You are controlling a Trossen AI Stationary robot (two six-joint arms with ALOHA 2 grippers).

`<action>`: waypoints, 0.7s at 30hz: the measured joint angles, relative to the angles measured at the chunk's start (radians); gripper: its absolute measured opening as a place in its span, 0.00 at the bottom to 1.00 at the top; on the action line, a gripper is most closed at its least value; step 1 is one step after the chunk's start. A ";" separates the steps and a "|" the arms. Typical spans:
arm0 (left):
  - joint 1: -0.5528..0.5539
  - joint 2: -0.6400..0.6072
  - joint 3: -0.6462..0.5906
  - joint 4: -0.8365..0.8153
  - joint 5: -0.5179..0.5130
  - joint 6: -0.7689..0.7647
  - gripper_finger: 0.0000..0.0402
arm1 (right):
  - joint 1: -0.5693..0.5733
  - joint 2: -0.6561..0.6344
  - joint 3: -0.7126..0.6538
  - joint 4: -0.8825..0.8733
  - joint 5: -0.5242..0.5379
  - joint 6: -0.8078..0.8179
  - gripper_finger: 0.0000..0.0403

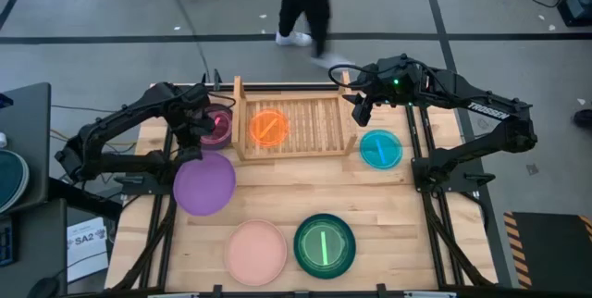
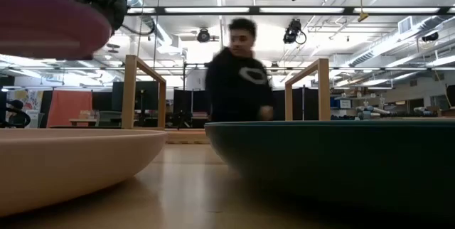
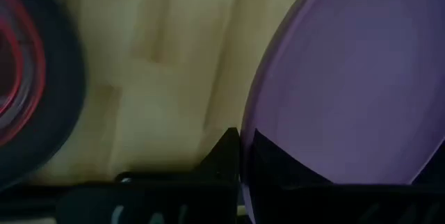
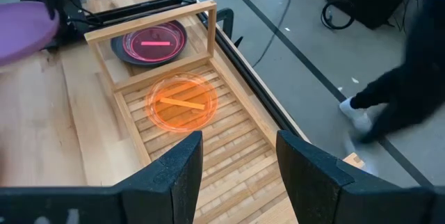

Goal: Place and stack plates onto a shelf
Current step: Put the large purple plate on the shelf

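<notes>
High view: left gripper [image 1: 191, 148] clamps the rim of the purple plate [image 1: 204, 184], plate off the left side of the shelf [image 1: 294, 128], over the table [image 1: 388, 205]. Orange plate [image 1: 269, 128] lies on the shelf slats at its left end. Maroon plate [image 1: 218, 124] sits on the table just outside the shelf's left board. Right gripper [image 1: 359, 105] hovers by the shelf's right board, fingers parted, holding nothing. Cyan plate [image 1: 380, 148] lies on the table just right of the shelf. Pink plate [image 1: 256, 252] and green plate [image 1: 325, 244] sit side by side at the near edge. A person [image 1: 303, 2] stands on the floor beyond the table. Low view: pink plate [image 2: 71, 161] and green plate [image 2: 334, 158] fill the foreground, purple plate [image 2: 50, 23] raised at upper left, both shelf boards upright behind, person between them. Left wrist view: dark fingers [image 3: 229, 156] pinch the purple plate's [image 3: 348, 78] edge; maroon plate [image 3: 28, 78] at the side. Right wrist view: fingers [image 4: 177, 165] spread apart above the shelf [image 4: 208, 147], orange plate [image 4: 182, 104] on the slats, maroon plate [image 4: 154, 42] beyond the board.
</notes>
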 joint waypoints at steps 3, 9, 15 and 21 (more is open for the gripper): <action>-0.058 0.000 0.067 -0.008 0.017 -0.042 0.04 | 0.000 0.000 0.000 0.000 0.000 0.008 0.47; -0.161 0.000 0.222 0.046 0.008 -0.150 0.04 | 0.000 0.000 0.000 0.002 0.000 0.008 0.47; -0.225 0.000 0.345 0.223 -0.139 -0.370 0.04 | 0.000 0.000 0.000 0.035 0.000 0.009 0.47; -0.265 0.000 0.366 0.457 -0.368 -0.536 0.04 | 0.000 0.020 0.000 0.100 0.000 0.009 0.47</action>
